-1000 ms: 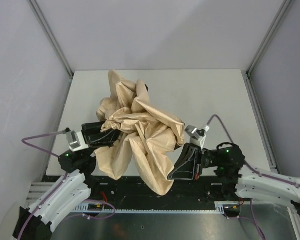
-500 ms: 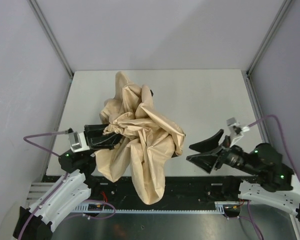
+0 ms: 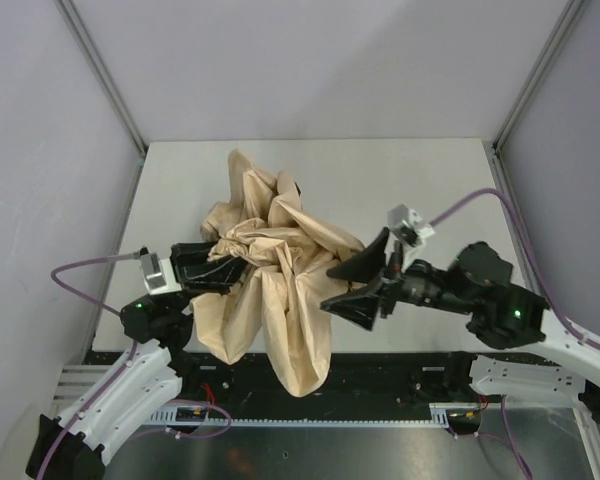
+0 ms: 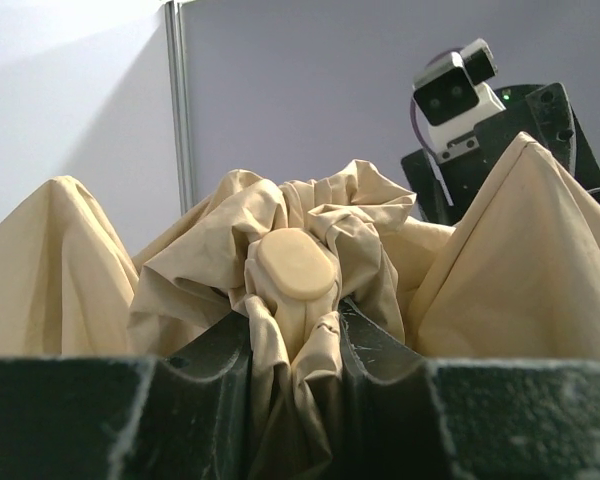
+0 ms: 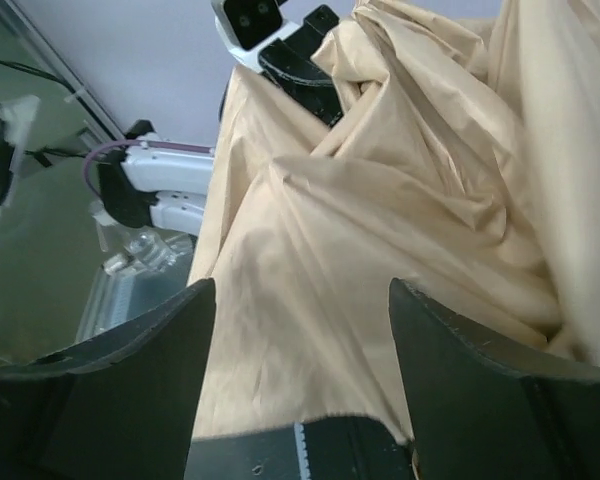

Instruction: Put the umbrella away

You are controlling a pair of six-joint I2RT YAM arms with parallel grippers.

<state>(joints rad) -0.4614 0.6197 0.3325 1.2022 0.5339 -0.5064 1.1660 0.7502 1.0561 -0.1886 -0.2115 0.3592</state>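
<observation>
Above the white flat table: one lobe of the beige crumpled-fabric folding umbrella [image 3: 290, 290] hangs free in the air, in front of the dark rail between the arm bases. The rest hangs in the air left of centre. Canopy loose, not wrapped.

Left end effector [image 3: 220, 270]: narrow, pinched on a gathered bunch of canopy at the bundle's left side. The left wrist view shows a smooth tan oval knob [image 4: 295, 265] just above the pinch, with fabric wadded round it. Handle or top cap, cannot tell. No shaft visible.

Right end effector [image 3: 338, 286]: jaws wide, holding nothing. Tips at the bundle's right flank, broad folds filling the gap ahead of them.

Step in hand, as I read it: a fresh grab on the right-hand slack, to be drawn in toward the left pinch.
- Bite a thick ridge of folds, not a single skin, which would likely slip.
- Keep the left pinch firm as the anchor.
- Gather the hanging lobe inward, so it does not dangle loose.

Count: umbrella 1; oval knob 1; end effectors 2, one gripping and one free; table 1.
</observation>
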